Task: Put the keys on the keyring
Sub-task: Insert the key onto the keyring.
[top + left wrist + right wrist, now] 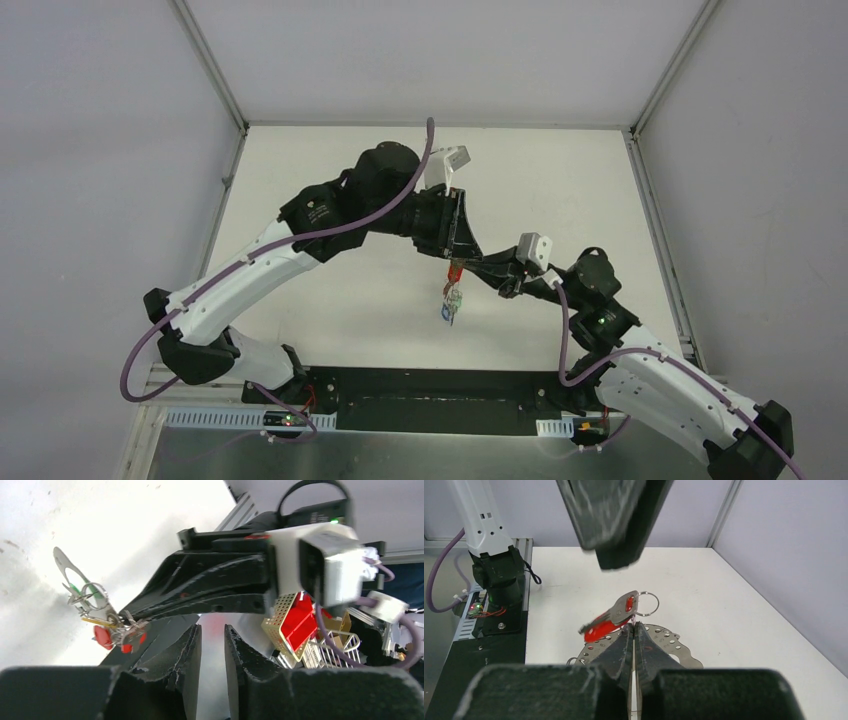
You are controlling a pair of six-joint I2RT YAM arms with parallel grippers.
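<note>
Our right fingers (619,650) clamp keyring (669,647); left fingers (187,650) parted, empty. Risk: red key (604,625) above keyring drops if unthreaded.

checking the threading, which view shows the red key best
Right wrist: the red key is close and sharp. Left wrist shows only red heads in a tangle; top external shows a tiny hanging cluster.

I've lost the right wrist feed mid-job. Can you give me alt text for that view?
The right tool, fingers pressed together, pinches the flat grey keyring, with a red-headed key carrying a small ring just above it, over the white table. The left tool hangs blurred overhead; the left arm's base stands far left.
</note>
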